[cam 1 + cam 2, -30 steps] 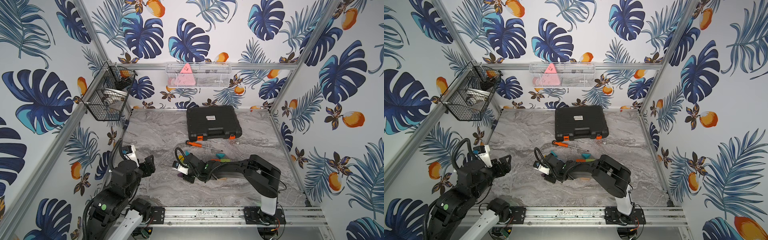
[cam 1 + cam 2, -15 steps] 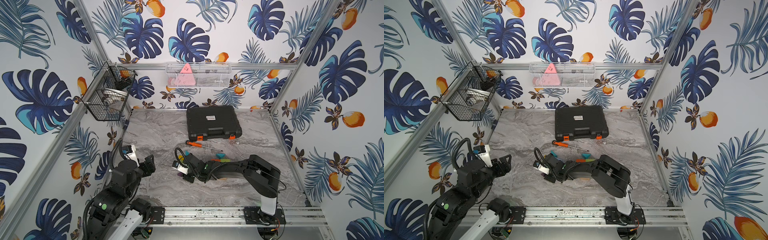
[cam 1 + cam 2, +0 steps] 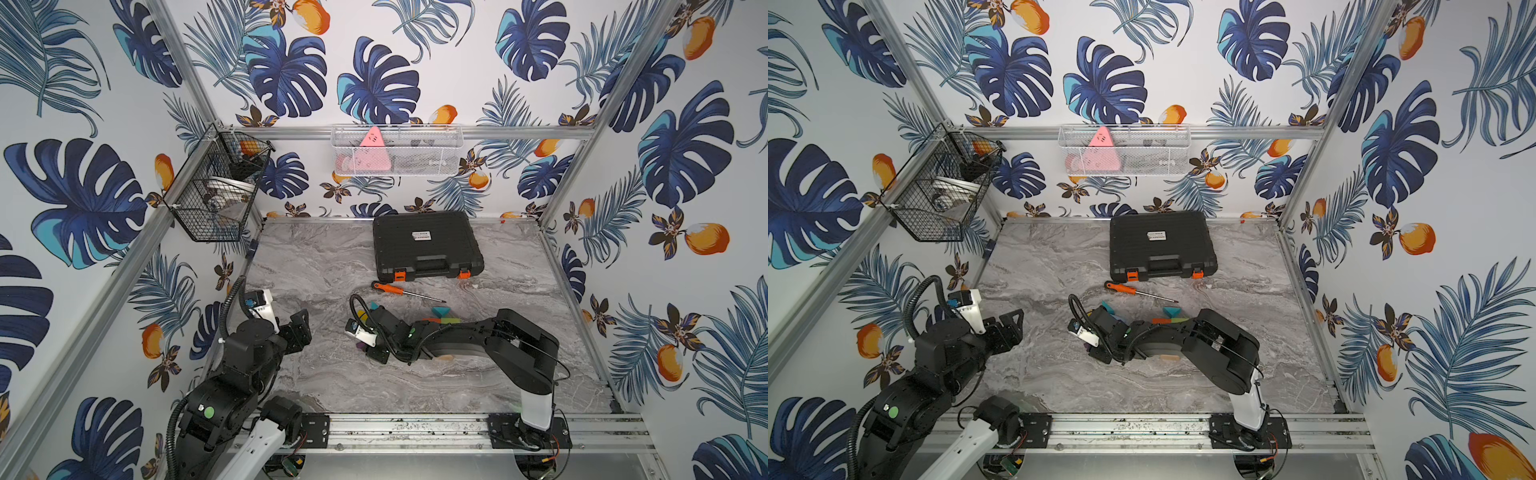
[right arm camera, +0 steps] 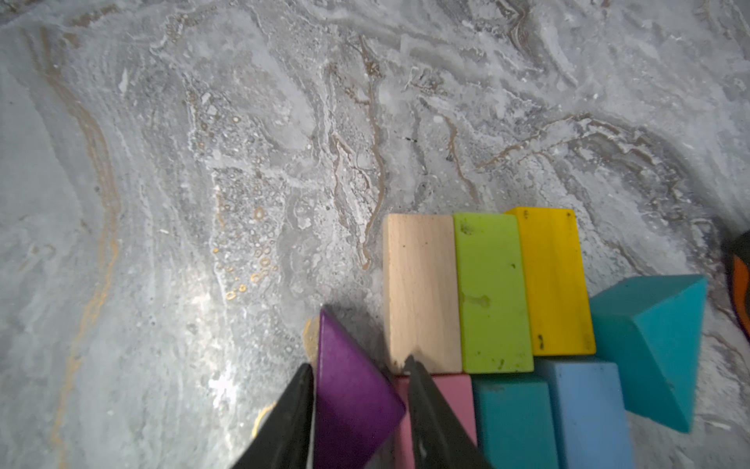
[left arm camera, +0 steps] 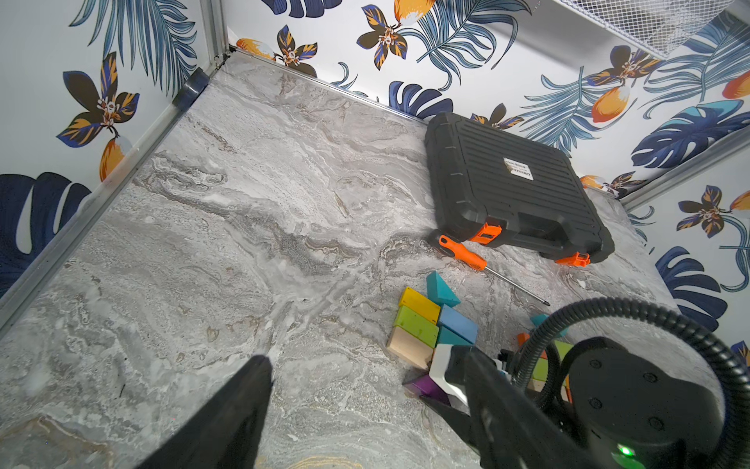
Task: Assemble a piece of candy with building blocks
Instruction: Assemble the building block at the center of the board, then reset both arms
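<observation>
Purple triangle (image 4: 349, 402) between right gripper (image 4: 357, 362) jaws, at wood block (image 4: 420, 292); clamped or slack, cannot tell. Left gripper (image 3: 300, 330) jaws open, empty. Likely second candy end; next: seat flush, release.

Right arm (image 3: 478, 332) hides most building blocks (image 3: 439, 311), lower centre, both top views; pink block (image 4: 460, 396) mostly behind finger (image 4: 430, 414) of right gripper (image 4: 358, 362).
</observation>
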Available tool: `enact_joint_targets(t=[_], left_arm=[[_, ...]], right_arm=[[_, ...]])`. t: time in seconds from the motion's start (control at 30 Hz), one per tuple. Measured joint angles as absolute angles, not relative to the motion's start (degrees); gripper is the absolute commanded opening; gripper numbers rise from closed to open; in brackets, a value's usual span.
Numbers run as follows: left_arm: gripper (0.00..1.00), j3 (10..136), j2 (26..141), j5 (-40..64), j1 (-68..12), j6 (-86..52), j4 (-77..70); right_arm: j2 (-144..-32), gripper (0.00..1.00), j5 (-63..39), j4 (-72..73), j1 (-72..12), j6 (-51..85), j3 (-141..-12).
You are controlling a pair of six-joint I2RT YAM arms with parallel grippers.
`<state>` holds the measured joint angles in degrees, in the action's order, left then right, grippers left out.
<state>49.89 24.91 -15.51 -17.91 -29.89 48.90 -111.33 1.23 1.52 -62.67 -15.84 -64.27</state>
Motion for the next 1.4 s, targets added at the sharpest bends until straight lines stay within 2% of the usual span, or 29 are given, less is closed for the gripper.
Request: enact_joint_targets(t=[0.37, 0.63, 0.93, 1.03, 1.23, 1.4], left_arm=[[0.80, 49.89, 24.84, -15.20, -17.87, -29.89, 48.90], [0.80, 49.89, 25.26, -15.25, -17.85, -29.89, 48.88], [0.99, 48.21, 31.83, -15.86, -11.46, -29.89, 46.54], [0.99, 44.25, 33.19, -16.69, -10.02, -31.51, 40.77], [0.99, 26.24, 33.10, -20.49, -9.93, -36.64, 21.15], [0.99, 22.65, 40.86, -25.69, -10.02, -36.95, 7.62]], right_arm=[[-109.16, 0.47, 0.91, 1.15, -62.67, -15.66, -64.77], [-102.17, 0.66, 2.83, 0.73, -62.43, -14.74, -65.47], [-80.36, 0.76, 5.96, 6.24, -52.88, -9.87, -54.59], [-75.85, 0.77, 9.17, 8.84, -48.99, -6.85, -49.17], [-69.34, 0.78, 15.20, 11.42, -40.21, 2.07, -38.94], [-64.14, 0.85, 20.10, 11.49, -37.52, 6.33, -32.97]])
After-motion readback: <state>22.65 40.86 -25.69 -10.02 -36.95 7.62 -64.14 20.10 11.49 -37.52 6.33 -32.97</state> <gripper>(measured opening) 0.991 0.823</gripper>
